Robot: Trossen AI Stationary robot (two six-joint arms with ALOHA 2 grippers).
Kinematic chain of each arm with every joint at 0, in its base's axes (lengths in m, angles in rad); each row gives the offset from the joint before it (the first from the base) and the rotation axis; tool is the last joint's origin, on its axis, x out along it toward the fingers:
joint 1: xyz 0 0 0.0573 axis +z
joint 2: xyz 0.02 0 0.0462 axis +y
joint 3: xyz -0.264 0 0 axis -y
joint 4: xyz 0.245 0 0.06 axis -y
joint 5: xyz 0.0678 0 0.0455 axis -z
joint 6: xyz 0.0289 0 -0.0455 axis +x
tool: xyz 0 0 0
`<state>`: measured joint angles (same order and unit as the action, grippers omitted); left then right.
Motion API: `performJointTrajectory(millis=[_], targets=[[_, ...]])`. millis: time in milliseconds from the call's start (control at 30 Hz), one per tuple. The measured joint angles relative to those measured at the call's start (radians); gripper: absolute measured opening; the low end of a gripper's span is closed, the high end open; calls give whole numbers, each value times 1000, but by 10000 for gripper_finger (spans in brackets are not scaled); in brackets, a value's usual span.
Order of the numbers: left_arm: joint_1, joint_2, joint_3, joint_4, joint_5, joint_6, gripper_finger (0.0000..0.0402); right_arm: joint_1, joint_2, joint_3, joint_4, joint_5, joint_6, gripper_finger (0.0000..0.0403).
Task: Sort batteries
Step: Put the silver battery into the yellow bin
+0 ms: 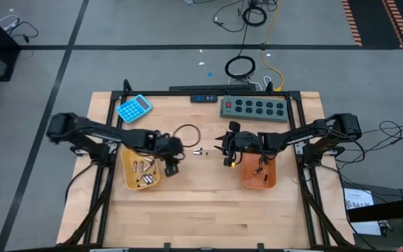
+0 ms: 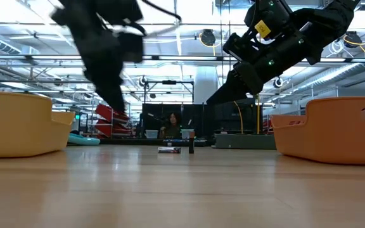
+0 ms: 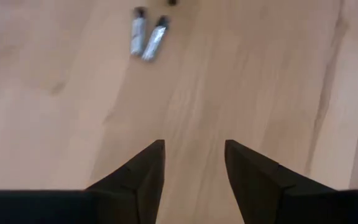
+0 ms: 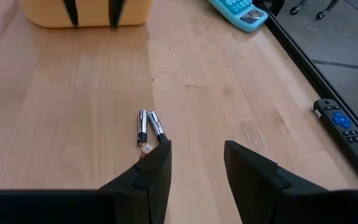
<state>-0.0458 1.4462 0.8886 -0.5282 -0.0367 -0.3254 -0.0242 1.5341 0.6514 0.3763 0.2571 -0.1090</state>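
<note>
grey floor (image 1: 117, 28), black cables (image 1: 240, 66)

Left gripper (image 1: 171, 168) hangs just beside the yellow tray (image 1: 133, 179), on its inner edge, fingers (image 3: 143, 177) parted and empty. Right gripper (image 1: 227, 147) sits further from that tray, towards the table's middle, jaws also apart, nothing between them. Both arms reach inward from opposite sides.

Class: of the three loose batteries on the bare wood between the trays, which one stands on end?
The small dark battery beside the right gripper: its round end faces up, while the two silvery cylindrical batteries lie flat.
</note>
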Motion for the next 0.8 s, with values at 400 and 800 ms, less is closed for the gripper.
performJointTrajectory(millis=[400,800], targets=[[116,239,0,327,88,260,177,0,0,0,-2,-1,-8,139],[113,337,1,503,68,393,177,-2,0,0,3,-1,-15,139]])
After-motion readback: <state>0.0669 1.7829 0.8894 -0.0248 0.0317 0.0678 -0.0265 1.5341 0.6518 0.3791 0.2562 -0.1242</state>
